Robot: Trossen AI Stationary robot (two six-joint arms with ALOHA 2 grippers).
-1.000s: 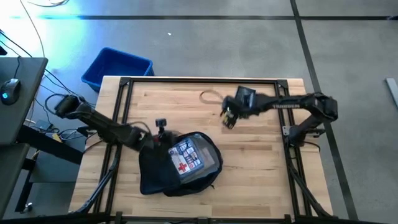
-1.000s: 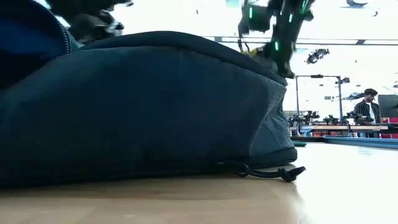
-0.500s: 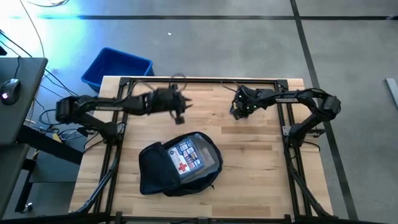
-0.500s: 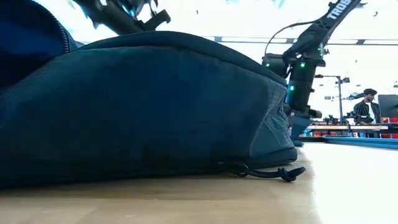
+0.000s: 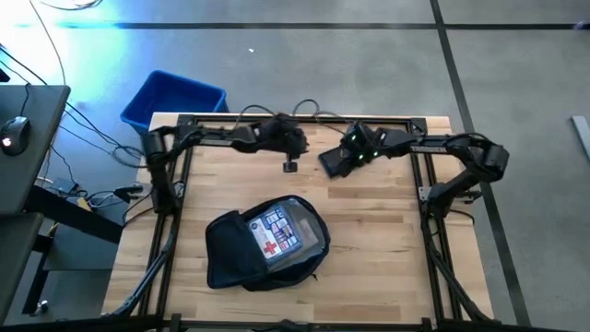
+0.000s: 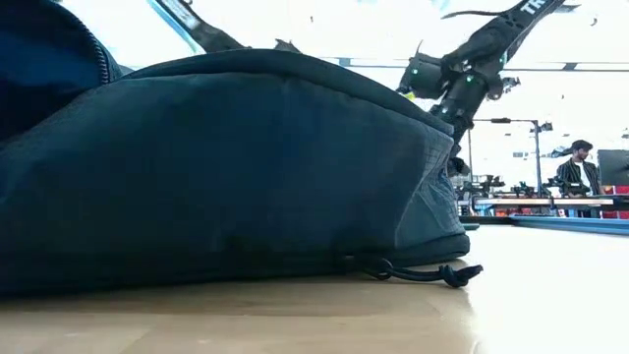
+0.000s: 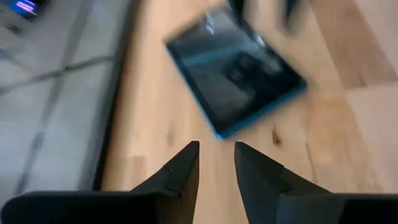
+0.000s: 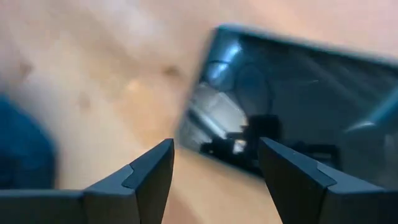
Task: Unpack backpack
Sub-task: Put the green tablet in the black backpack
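Backpack unzipped near front edge; tablet near back edge

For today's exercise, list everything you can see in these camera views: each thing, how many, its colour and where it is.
backpack: one, dark navy-black, open, on the near half of the table
first-aid pouch: one, clear with a red cross, lying in the backpack's opening
tablet: one, dark glossy face with a blue edge, flat on the table's far side, between the two grippers
bin: one, blue, on the floor beyond the table's far left corner
desk with mouse: one, dark, at the picture's left edge
person: one, far off in the room behind
left gripper: dark, open, empty, over the far middle of the table
right gripper: dark, open, empty, by the tablet
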